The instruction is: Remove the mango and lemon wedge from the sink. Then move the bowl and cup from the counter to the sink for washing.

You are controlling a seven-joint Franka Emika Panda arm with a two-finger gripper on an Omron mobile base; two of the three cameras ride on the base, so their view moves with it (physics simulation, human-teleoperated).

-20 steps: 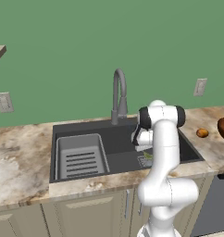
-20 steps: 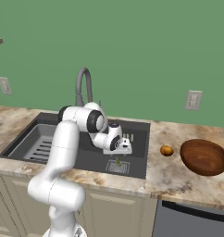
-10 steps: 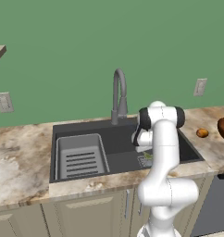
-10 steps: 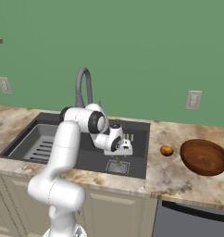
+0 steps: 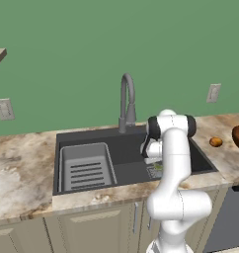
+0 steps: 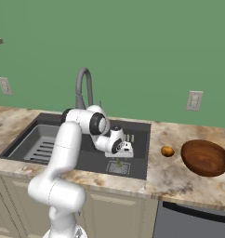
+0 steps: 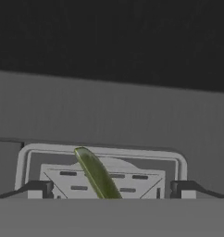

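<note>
Down in the right half of the sink [image 6: 137, 153] I have the gripper [image 7: 107, 187] hanging low over the drain, jaws spread wide, nothing between them. No brand, label or readable writing on anything I can see.

Lemon wedge [image 7: 96, 173]: thin, glossy yellow-green sliver, pointed, lying tilted across the drain cover [image 7: 141, 178]. In the hand view it sits between the two dark fingertips [image 7: 37, 189], not touched by either. Cover is a pale grey rounded rectangle with short dark slots, matte. From the right base view the wedge [image 6: 119, 163] shows as a small green fleck on that cover, just below the gripper [image 6: 128, 149].

Sink is a dark grey matte rectangular basin; lighter grey slotted tray insert [image 5: 87, 168] fills its left part. Grey gooseneck faucet [image 5: 127, 99] stands at the back rim, smooth metal look.

Mango [image 6: 167, 151]: small, round, orange-brown, sits on the surface [image 6: 170, 179] right of the sink, out of the basin. Bowl [image 6: 206, 157]: wide, round, reddish-brown, smooth, wood-like sheen, on the same surface just right of the mango, a small gap between them. Surface is beige-and-brown marbled stone, pale panelled cabinets [image 5: 92, 230] below.

Wall [image 6: 133, 46] is flat green, with plain white outlet plates [image 6: 194, 100]; no markings legible on them.

Arm is white with dark joints, folded forward and down into the basin.
</note>
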